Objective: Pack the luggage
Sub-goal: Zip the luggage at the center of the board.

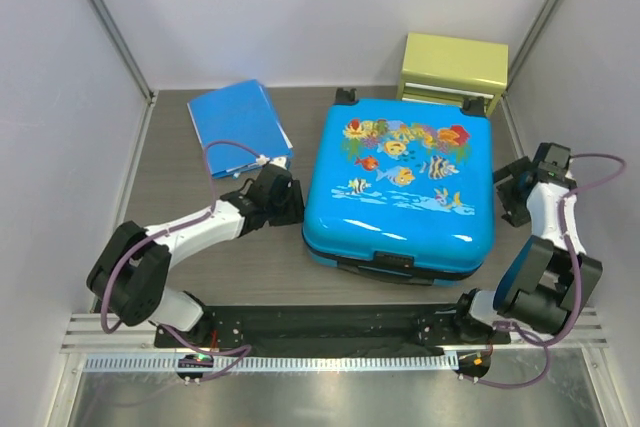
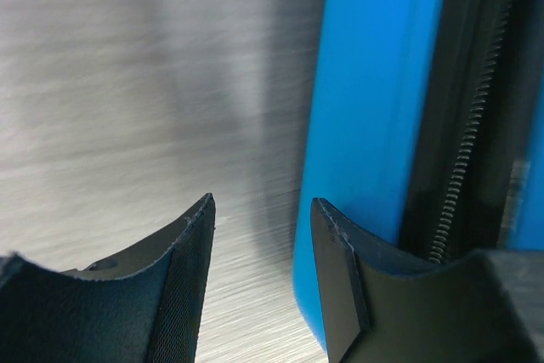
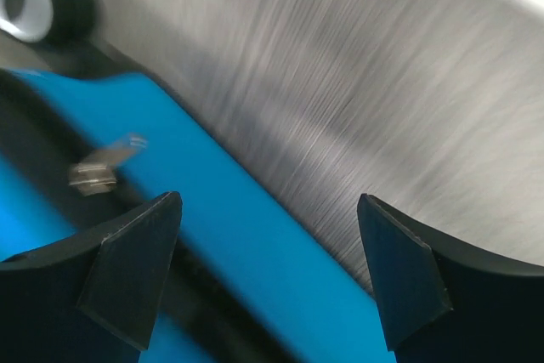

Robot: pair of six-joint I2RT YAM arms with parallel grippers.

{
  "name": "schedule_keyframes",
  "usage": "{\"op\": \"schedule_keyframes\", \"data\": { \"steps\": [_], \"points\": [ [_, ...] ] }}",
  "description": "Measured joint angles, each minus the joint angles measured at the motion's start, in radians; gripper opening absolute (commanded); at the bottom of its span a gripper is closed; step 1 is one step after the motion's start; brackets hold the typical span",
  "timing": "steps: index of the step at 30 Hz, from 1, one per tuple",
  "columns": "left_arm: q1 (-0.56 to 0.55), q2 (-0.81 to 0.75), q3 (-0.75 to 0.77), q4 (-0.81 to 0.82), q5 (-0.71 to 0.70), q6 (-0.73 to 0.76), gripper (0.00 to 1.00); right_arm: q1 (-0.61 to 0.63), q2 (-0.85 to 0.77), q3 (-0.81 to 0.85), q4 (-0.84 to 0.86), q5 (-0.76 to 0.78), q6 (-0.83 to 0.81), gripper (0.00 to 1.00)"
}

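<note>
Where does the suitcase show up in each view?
Top external: suitcase lies closed, centre-right of the picture.
Left wrist: suitcase fills the right side, blue shell seen edge-on.
Right wrist: suitcase runs diagonally from the left edge to bottom centre.
Shared landmark: the black zipper seam along its side, visible in all three.

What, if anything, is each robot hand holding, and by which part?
Nothing. Both the left hand and right hand are open beside the luggage.
</note>
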Motion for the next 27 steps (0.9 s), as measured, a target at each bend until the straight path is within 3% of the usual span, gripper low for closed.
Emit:
{"op": "schedule_keyframes", "data": {
  "steps": [10, 20, 27],
  "points": [
    [0.014, -0.169, -0.150, -0.062, -0.036, -0.006, 0.50, 0.253, 0.170, -0.009, 0.092, -0.075, 0.052, 0.90],
    [-0.008, -0.290, -0.208, -0.159, -0.099, -0.034, 0.51, 0.438, 0.336, 0.166, 0.111, -0.013, 0.092, 0.90],
    [-0.039, -0.258, -0.188, -0.175, -0.107, -0.082, 0.51, 0.459, 0.439, 0.374, 0.016, 0.024, 0.093, 0.91]
  ]
}}
